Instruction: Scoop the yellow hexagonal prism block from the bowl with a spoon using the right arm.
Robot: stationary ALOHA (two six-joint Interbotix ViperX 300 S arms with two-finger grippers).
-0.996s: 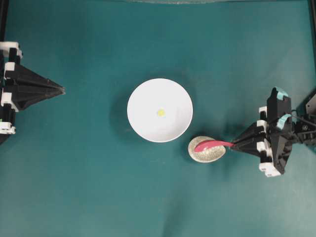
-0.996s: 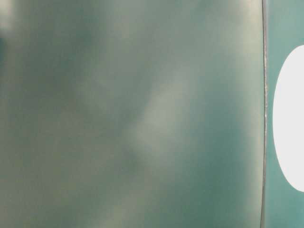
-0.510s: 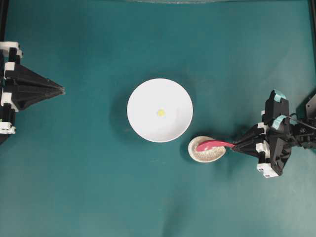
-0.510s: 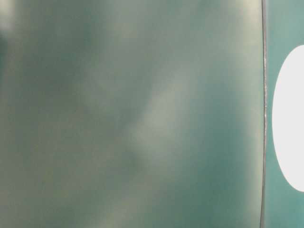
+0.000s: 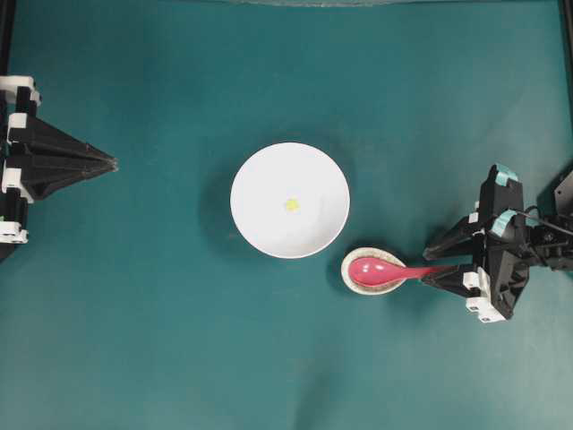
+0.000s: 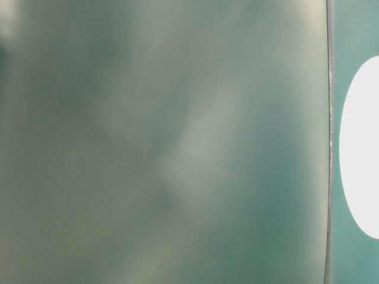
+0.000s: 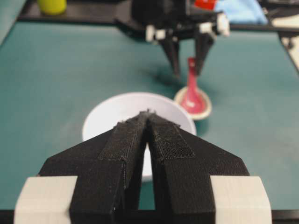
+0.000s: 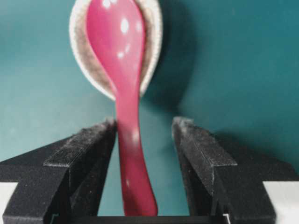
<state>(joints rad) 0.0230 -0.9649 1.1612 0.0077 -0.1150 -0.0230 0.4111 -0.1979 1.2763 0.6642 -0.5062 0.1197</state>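
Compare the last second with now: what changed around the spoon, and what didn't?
The right gripper opened, letting go of the spoon, which rolled from tilted to lying flat, bowl up, on the speckled rest, its handle between the open jaws. The yellow block, white bowl and shut left gripper stayed put.

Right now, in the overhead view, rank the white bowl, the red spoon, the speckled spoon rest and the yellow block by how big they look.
1. bowl, clearly the largest.
2. spoon, longer than the rest it lies on.
3. spoon rest, much shorter, though wider than the spoon's head.
4. yellow block, by far the smallest.
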